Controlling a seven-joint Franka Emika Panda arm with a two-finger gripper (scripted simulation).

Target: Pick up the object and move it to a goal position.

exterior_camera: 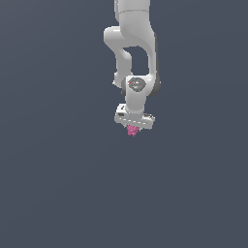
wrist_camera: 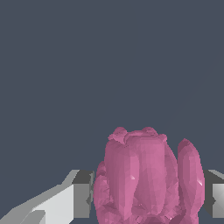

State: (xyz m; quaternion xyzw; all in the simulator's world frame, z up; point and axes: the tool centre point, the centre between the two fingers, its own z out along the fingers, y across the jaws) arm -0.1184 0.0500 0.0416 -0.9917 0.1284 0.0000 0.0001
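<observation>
Against plain dark grey, fingers (wrist_camera: 83, 194) grip the pink object (wrist_camera: 146, 177), its lobes running lengthwise between them

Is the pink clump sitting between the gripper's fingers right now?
Yes, in the wrist view the pink clump fills the gap between the two fingers of the gripper.

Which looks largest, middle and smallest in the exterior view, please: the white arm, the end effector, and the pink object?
1. The white arm, by far the largest.
2. The end effector, a small block at the arm's tip.
3. The pink object, smallest; only partly visible below the end effector, so its full size is uncertain.
</observation>
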